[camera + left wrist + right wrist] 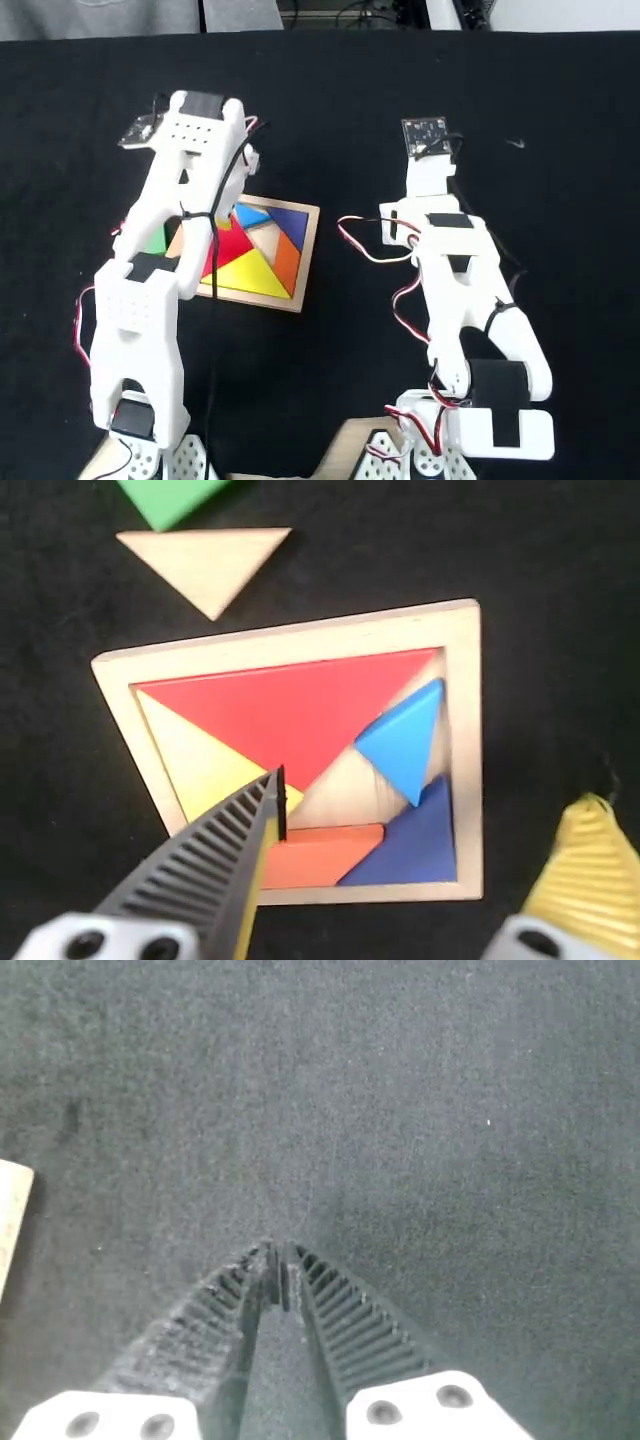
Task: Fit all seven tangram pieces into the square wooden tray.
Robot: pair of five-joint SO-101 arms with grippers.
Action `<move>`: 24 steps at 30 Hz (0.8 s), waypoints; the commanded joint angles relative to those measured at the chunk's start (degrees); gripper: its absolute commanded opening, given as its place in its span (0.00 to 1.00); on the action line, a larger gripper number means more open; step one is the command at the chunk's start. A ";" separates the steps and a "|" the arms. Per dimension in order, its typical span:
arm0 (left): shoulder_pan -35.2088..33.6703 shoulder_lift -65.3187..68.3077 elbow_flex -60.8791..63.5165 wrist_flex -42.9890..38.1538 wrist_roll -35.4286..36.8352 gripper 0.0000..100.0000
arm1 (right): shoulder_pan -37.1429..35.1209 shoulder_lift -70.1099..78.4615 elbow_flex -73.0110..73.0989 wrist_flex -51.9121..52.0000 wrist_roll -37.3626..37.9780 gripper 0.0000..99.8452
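Note:
The square wooden tray (468, 730) lies under my left gripper (435, 788), which hovers open above it with nothing between its fingers. Inside the tray are a large red triangle (290, 705), a yellow triangle (195, 765), a light blue triangle (405, 740), a dark blue triangle (415, 840) and an orange piece (320, 855). Bare wood (345, 790) shows in the middle. Outside the tray lie a plain wooden triangle (205, 565) and a green piece (170, 495). My right gripper (275, 1265) is shut and empty over black cloth.
In the high view the left arm (190, 200) covers the tray's (305, 255) left part and most of the green piece (155, 240). The right arm (450, 260) stands apart to the right. A tray corner (10, 1215) shows in the right wrist view.

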 commanded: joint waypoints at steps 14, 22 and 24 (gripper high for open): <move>-24.22 -30.77 3.47 0.97 -46.33 0.04 | -12.40 -5.67 -1.89 6.07 8.35 0.01; -32.40 -30.59 24.40 0.79 -54.51 0.10 | -26.29 -6.11 -18.15 21.54 7.65 0.01; -33.27 -30.42 27.47 0.79 -61.10 0.10 | -28.84 -2.15 -23.16 23.03 6.42 0.01</move>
